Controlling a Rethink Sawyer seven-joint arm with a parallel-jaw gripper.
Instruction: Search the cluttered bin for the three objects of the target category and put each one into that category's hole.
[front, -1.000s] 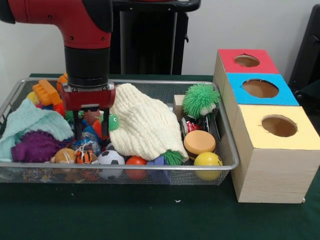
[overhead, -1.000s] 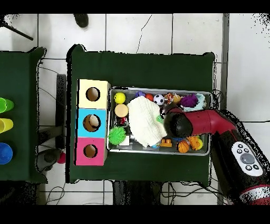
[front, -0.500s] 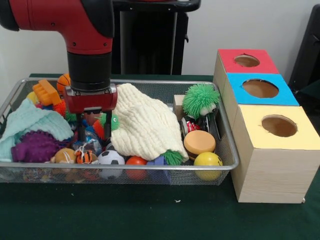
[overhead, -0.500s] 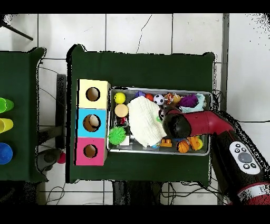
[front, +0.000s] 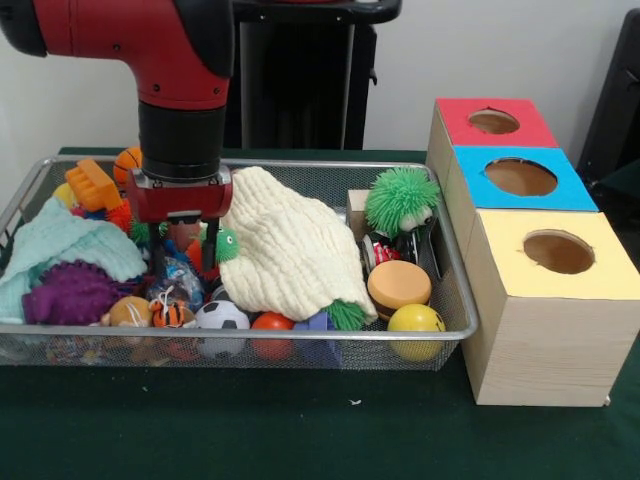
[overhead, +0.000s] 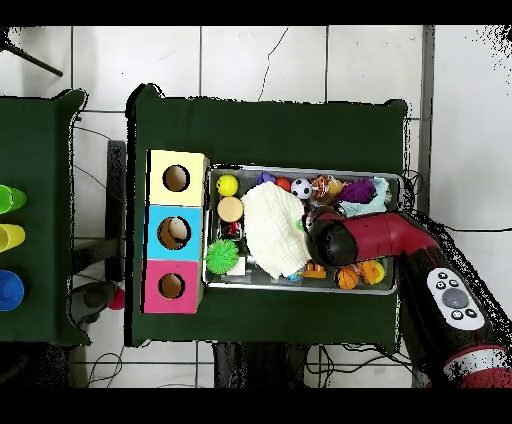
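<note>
Gripper fingers apparently astride toys.

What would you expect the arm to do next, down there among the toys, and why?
Probably shift a little to the left, staying low. The gripper sits low in the mesh bin, its fingers either side of some small toys beside the cream cloth. It is wide open and holds nothing yet; shifting could line it up with a toy before it heads towards the boxes.
</note>
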